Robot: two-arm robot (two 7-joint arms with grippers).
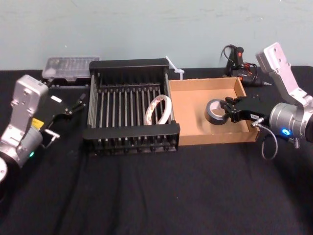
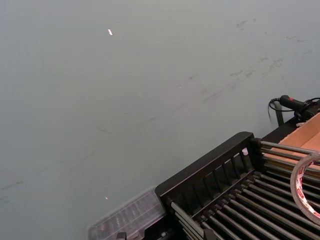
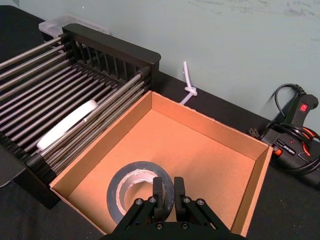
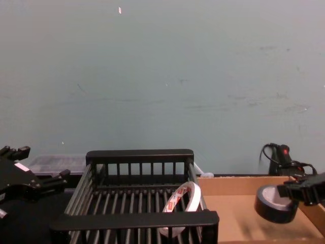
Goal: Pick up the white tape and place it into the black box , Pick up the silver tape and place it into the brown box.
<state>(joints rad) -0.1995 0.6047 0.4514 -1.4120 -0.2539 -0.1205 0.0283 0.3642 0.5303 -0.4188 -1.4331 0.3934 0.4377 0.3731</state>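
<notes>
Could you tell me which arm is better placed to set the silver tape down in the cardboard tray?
The right: its end effector pinches the squat grey-silver tape roll within the shallow tan cardboard tray. The left end effector sits left of the black slatted crate.

counter (image 1: pixel 156 196) covered in black cloth, running back to the wall; wall (image 1: pixel 146 24) pale grey-green, with faint scuffs and streaks; clear plastic case (image 1: pixel 68 66) with small compartments at the counter's back left, close to the wall; white cable tie (image 1: pixel 179 73) lying at the back near the middle; black corded tool (image 3: pixel 299 114) with a red switch at the back right, cables looped beside it.
</notes>
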